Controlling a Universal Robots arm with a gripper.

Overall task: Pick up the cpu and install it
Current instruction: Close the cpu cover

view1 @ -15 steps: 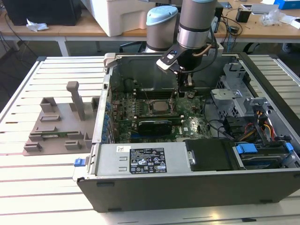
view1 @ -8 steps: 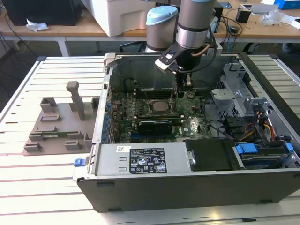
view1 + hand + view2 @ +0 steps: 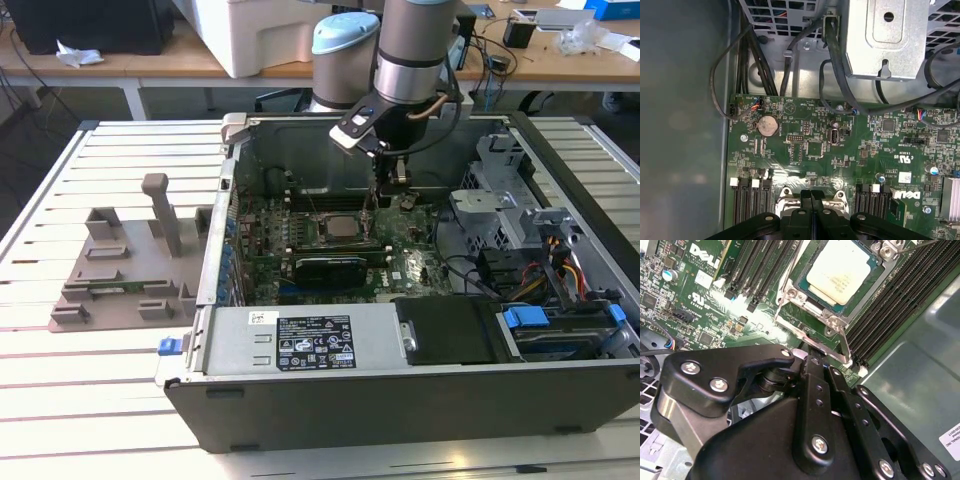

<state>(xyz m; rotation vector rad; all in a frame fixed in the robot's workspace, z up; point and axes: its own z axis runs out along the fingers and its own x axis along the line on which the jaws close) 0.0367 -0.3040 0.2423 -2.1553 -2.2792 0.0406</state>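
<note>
Pale, perhaps silvery cpu (image 3: 840,272); green motherboard (image 3: 695,310)

**Even room light outside, hot spots inside the case**

In the exterior view, soft overhead light falls evenly on the white slatted metal table (image 3: 90,400), which looks bright and carries barely any shadow. The open dark grey computer case (image 3: 400,400) is dimmer inside, and its near outer wall lies in shade. A white sheen sits on the pale blue rounded arm joint cap (image 3: 345,35). In the second wrist view, the pale silver square cpu (image 3: 840,272) is nearly washed out, and small white glints dot the green motherboard (image 3: 705,305). In the first wrist view, the case's grey side wall shows faint hazy reflections, and a thin glare streak lies on the motherboard.
</note>
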